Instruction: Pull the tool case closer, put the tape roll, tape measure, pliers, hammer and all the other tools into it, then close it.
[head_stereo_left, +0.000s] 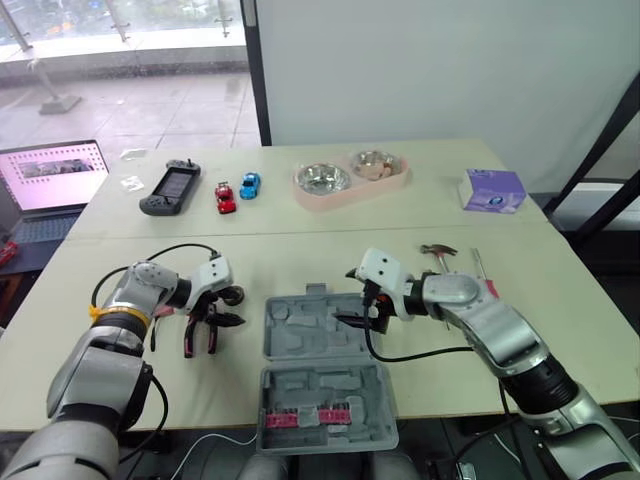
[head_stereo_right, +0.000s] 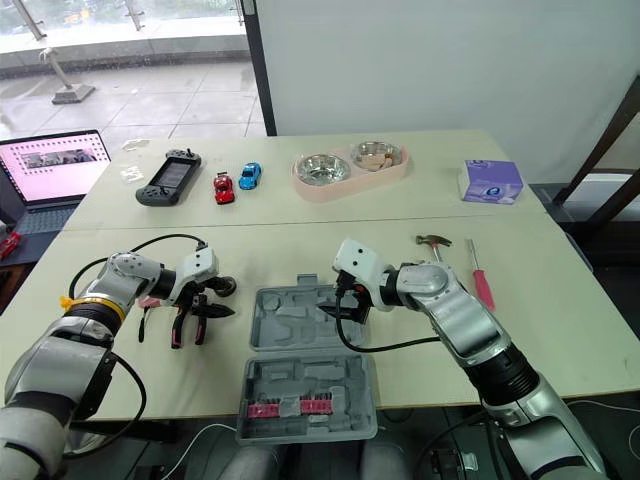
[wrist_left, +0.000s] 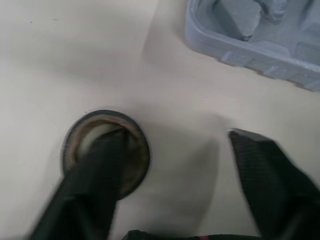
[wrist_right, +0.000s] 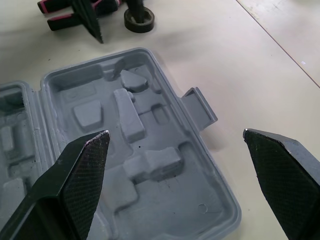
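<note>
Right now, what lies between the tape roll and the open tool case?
Nothing but bare table; the left wrist view shows that stretch between tape roll and tool case clearly.

White wall (head_stereo_left: 420, 70), window (head_stereo_left: 120, 30) w/ daylight, two beige tables (head_stereo_left: 300, 255), maybe balcony (head_stereo_left: 150, 100) outside

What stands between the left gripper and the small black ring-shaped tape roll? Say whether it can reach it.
Probably yes. Nothing stands between: the left gripper is open right at the small black tape roll, one finger over its ring.
</note>
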